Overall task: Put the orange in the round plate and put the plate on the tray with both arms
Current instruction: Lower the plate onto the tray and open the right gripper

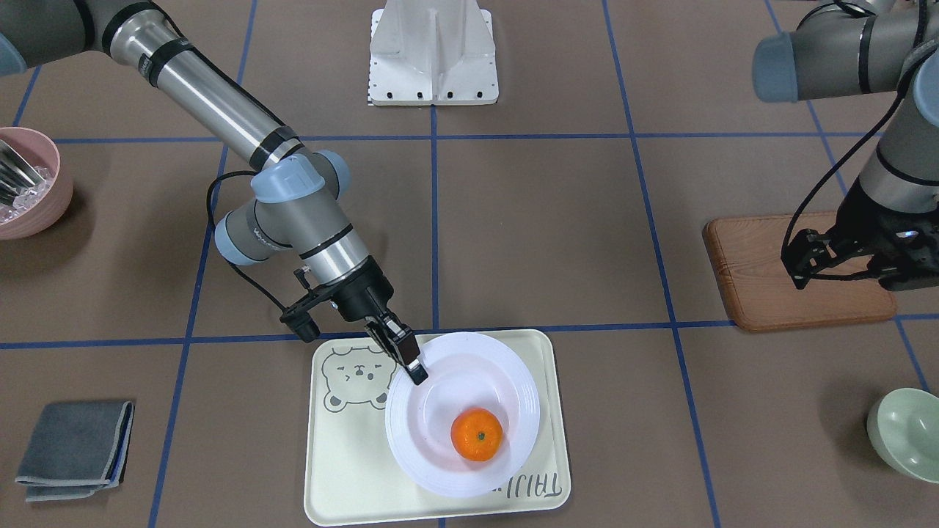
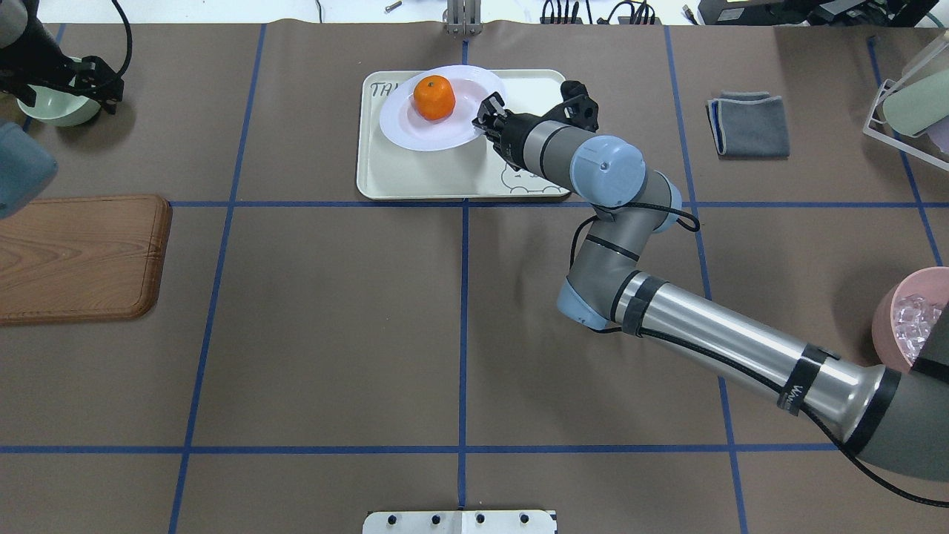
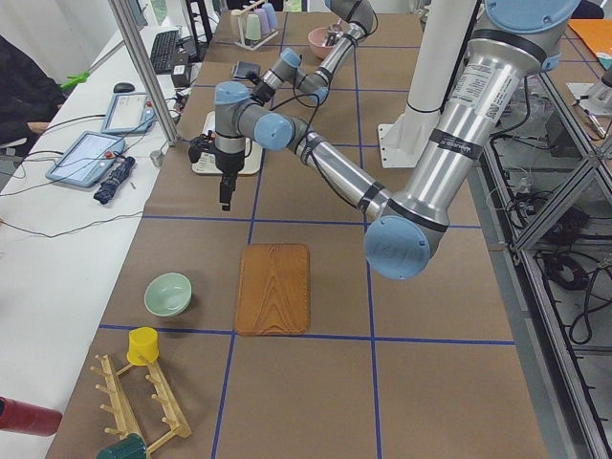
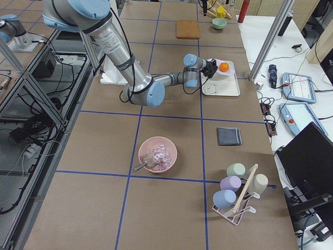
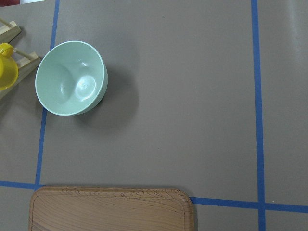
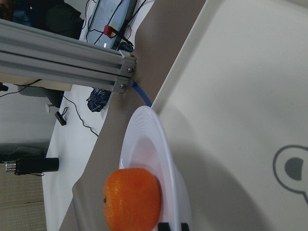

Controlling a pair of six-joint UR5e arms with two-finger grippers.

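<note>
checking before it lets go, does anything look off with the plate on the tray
Yes: the round plate is not lying flat. The right gripper pinches its rim, and the right wrist view shows it raised over the tray with a shadow beneath. The orange sits off-centre, away from the gripper.

Orange (image 1: 477,434) in round plate (image 1: 515,378) over tray (image 1: 345,469); wooden board (image 1: 763,293) well apart.

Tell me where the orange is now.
In the overhead view the orange lies in the plate over the tray, at the table's far middle, near the right gripper.
</note>
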